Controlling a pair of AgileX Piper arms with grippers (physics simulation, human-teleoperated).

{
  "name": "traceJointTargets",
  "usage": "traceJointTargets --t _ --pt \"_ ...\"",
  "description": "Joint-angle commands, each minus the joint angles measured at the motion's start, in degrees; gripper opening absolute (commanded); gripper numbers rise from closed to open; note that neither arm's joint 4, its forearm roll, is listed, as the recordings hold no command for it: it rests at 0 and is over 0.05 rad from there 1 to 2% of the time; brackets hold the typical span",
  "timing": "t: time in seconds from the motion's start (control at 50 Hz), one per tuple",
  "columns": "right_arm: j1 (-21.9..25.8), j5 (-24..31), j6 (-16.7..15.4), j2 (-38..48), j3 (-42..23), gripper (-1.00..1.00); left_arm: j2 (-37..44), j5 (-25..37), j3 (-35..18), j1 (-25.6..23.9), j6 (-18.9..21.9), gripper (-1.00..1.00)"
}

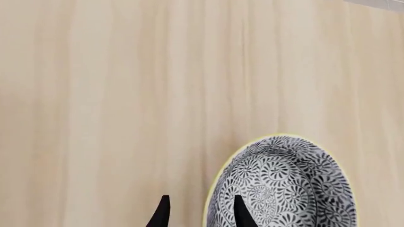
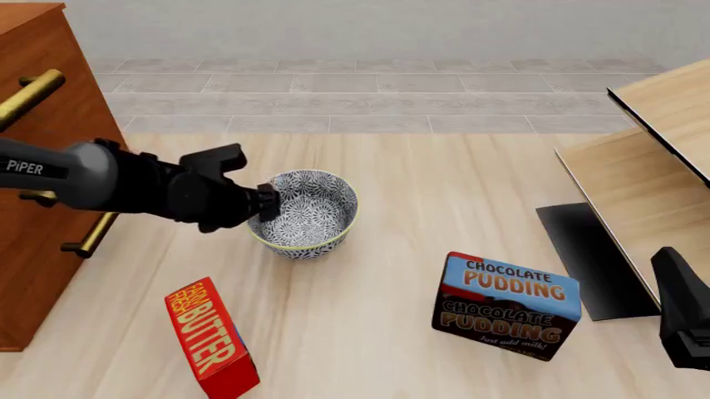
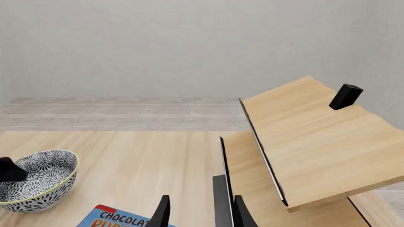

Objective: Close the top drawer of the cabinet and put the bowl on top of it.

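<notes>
Tall reddish-brown wooden cabinet (image 2: 39,150) with brass bar handles stands at the table's left edge; only part of it is in frame, so the state of its top drawer (image 2: 28,71) cannot be judged. Pale light-wood shelving (image 2: 654,166) stands at far right, with the blue-and-brown chocolate pudding box (image 2: 507,306) and red butter box (image 2: 211,337) nearer the front. Small white bowl with dense grey-blue floral pattern (image 2: 303,214) sits on the tabletop right of the cabinet; left gripper (image 2: 269,201) straddles its near-left rim, fingers apart, one inside and one outside, while right gripper (image 3: 197,213) hangs parted near the shelving, holding nothing.
</notes>
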Motion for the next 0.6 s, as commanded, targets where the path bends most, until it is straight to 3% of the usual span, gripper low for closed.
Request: traceJointTargets --t 0.02,0.18,0.2,0.6 --pt "-0.01 -0.12 0.00 -0.10 0.20 1.00 0.98 0.17 -0.57 -0.47 -0.08 1.00" --pt "0.00 -0.12 0.00 -0.10 0.20 1.00 1.78 0.30 -0.84 -0.69 0.10 1.00" --pt "0.01 -0.12 0.01 -0.10 0.20 1.00 1.70 0.16 -0.86 -0.87 0.02 -1.00" --pt "0.00 -0.12 0.01 -0.10 0.20 1.00 -4.05 3.73 -1.40 0.30 0.39 -1.00"
